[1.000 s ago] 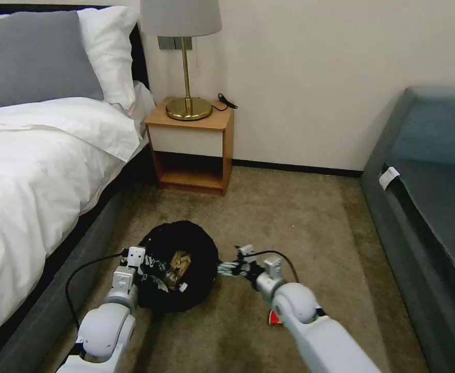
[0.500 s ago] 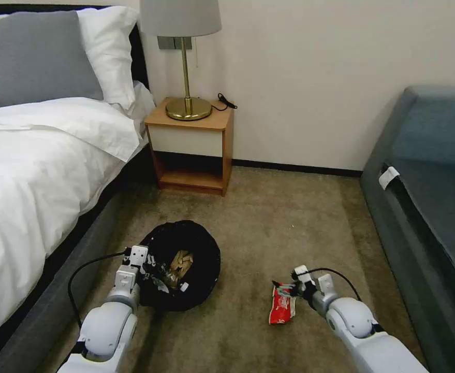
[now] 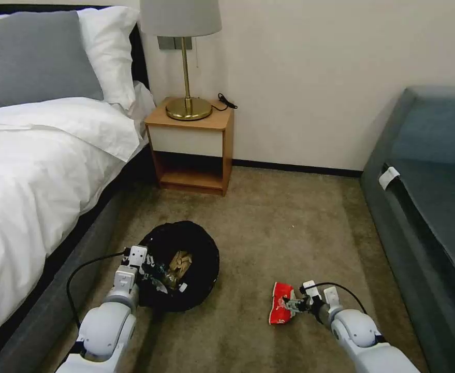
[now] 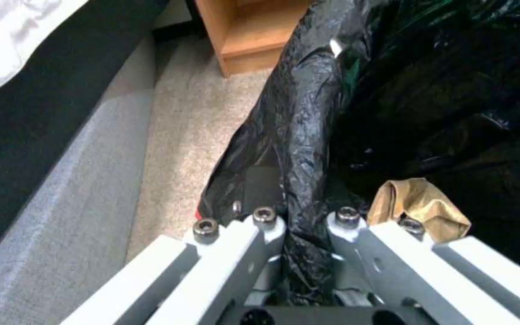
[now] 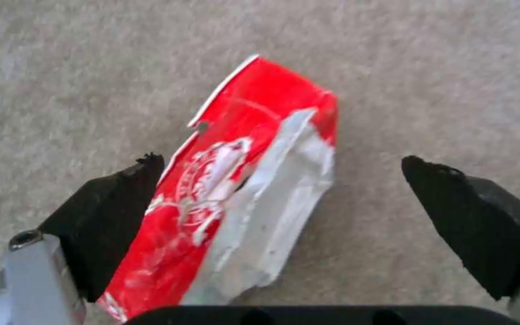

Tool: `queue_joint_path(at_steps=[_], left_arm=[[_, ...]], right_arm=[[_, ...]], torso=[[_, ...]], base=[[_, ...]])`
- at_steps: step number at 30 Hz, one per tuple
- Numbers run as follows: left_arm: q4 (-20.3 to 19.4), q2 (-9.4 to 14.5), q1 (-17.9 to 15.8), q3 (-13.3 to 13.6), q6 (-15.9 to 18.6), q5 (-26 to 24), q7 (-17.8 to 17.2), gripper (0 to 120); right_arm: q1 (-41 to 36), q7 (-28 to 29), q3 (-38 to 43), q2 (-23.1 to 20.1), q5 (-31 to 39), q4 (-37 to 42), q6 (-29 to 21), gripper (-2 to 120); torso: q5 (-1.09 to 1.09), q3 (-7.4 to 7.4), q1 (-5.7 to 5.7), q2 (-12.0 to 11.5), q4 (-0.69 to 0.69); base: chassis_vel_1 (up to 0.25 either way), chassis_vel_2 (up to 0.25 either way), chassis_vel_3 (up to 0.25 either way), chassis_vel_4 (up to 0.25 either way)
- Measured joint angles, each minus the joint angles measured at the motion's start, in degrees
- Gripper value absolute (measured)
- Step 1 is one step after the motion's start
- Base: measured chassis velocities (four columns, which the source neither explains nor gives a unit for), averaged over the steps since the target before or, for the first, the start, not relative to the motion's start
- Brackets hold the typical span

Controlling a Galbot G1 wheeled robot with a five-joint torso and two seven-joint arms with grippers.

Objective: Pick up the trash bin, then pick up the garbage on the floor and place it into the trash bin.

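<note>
**Right tool straddles the red-and-white packet**

Now, in the head view, the left tool [image 3: 152, 270] sits at the left rim of the trash bin [image 3: 206, 259], which stands on the carpet [image 3: 268, 223] beside the bed [image 3: 30, 171]. A tan crumpled wrapper [image 3: 180, 261] lies inside the bin, just ahead of that tool. Off to its right, well apart, the right tool [image 3: 293, 304] is low on the carpet with the red-and-white packet [image 3: 279, 311] at its tips.

In the left wrist view, the left tool [image 4: 305, 221] is clamped on the bin's black bag [image 4: 302, 135], the crinkled plastic pinched between its fingers; the tan wrapper [image 4: 420, 205] lies just beside one finger.

In the right wrist view, the right tool [image 5: 278, 198] stands apart, its black pads [image 5: 452, 207] either side of the packet [image 5: 236, 189], which lies flat on the carpet, touching one pad and clear of the other.
</note>
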Motion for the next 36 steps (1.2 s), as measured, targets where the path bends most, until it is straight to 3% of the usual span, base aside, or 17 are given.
queue_joint_path(at_steps=[6, 11, 13, 15, 16, 22, 24, 30, 32, 36], left_arm=[[0.0, 0.2, 0.0, 0.0, 0.0, 0.0, 0.0, 1], [-0.2, 0.2, 0.4, 0.0, 0.0, 0.0, 0.1, 1], [-0.4, 0.3, 0.5, -0.1, 0.0, 0.0, 0.1, 1], [-0.4, 0.3, 0.6, -0.1, 0.0, 0.0, 0.1, 1], [-0.5, 0.2, 0.6, -0.1, 0.0, 0.0, 0.2, 1], [-0.9, 0.2, 0.9, -0.1, 0.0, 0.1, 0.3, 1], [-1.2, 0.2, 1.1, -0.1, 0.0, 0.1, 0.4, 1], [-2.0, 0.2, 1.6, -0.6, 0.0, 0.1, 0.8, 1], [-2.3, 0.0, 1.9, -0.7, 0.0, 0.1, 1.0, 1], [-2.6, -0.2, 2.2, -0.9, -0.1, 0.1, 1.0, 1]], right_arm=[[-0.1, -0.7, 0.3, 1.6, -0.7, -1.2, 0.3, 100], [-0.2, -1.8, 0.8, 2.4, -1.5, -2.5, 1.1, 90], [-0.5, -2.8, 1.2, 2.6, -2.6, -3.3, 1.8, 79], [-0.7, -3.2, 1.4, 2.7, -2.9, -3.4, 2.0, 75], [-1.1, -3.8, 1.7, 2.7, -3.4, -3.5, 2.5, 67], [-1.7, -4.3, 2.3, 2.9, -4.0, -3.4, 3.1, 50], [-2.0, -4.3, 2.6, 3.2, -4.5, -3.2, 3.3, 37], [-2.5, -4.5, 2.6, 3.5, -5.4, -2.9, 3.7, 19], [-2.6, -4.5, 2.6, 4.0, -5.9, -2.9, 4.1, 8], [-2.6, -4.5, 2.6, 4.3, -6.4, -3.1, 4.8, 0]], torso=[[0.0, 0.0, 0.0, 0.0, 0.0], [0.0, 0.0, 0.0, 0.0, 0.0], [0.0, 0.0, 0.0, 0.0, 0.0], [0.0, 0.0, 0.0, 0.0, 0.0], [0.0, 0.0, 0.0, 0.0, 0.0], [0.01, 0.0, 0.0, 0.0, 0.0], [0.0, 0.0, 0.0, 0.0, 0.0], [0.0, 0.0, 0.0, 0.0, 0.0], [0.01, 0.0, 0.0, 0.0, 0.0], [0.01, 0.0, 0.0, 0.0, 0.0]], base=[[0.0, 0.0, 0.0, 0.0], [0.0, 0.0, 0.0, 0.0], [0.0, 0.0, 0.0, 0.0], [0.0, 0.0, 0.0, 0.0], [0.0, 0.0, 0.0, 0.0], [0.0, 0.0, 0.0, 0.0], [0.0, 0.0, 0.0, 0.0], [0.0, 0.0, 0.0, 0.0], [0.0, 0.0, 0.0, 0.0], [0.0, 0.0, 0.0, 0.0]])
